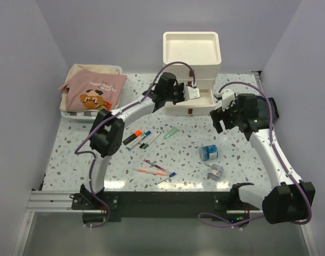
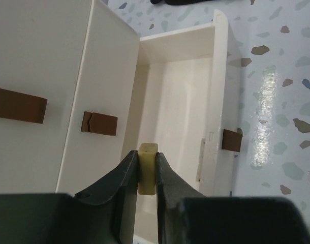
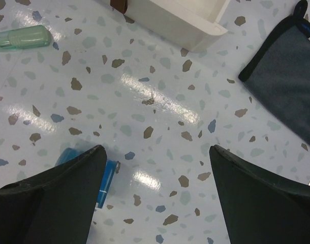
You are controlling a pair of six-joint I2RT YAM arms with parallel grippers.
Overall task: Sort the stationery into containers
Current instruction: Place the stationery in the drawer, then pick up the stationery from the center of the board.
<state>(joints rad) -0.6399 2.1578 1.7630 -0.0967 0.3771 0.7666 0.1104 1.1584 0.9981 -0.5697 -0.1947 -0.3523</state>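
My left gripper (image 2: 147,158) is shut on a small pale-yellow block (image 2: 147,152), held over the pulled-out bottom drawer (image 2: 222,86) of the cream-white drawer unit (image 1: 192,56); the drawer looks empty. In the top view the left gripper (image 1: 193,94) sits at the drawer. My right gripper (image 3: 157,150) is open and empty above the table, right of the drawer (image 1: 225,113). The blue roll (image 3: 108,182) lies by its left finger. Markers (image 1: 138,137), a pale-green highlighter (image 1: 171,133), thin pens (image 1: 154,168), the blue roll (image 1: 208,152) and a grey roll (image 1: 216,171) lie on the table.
The dark navy pouch (image 3: 289,76) lies at the right, mostly hidden by the right arm in the top view. A white tray with a pink cloth bag (image 1: 93,92) stands at the back left. The highlighter (image 3: 20,38) and drawer corner (image 3: 185,23) show in the right wrist view.
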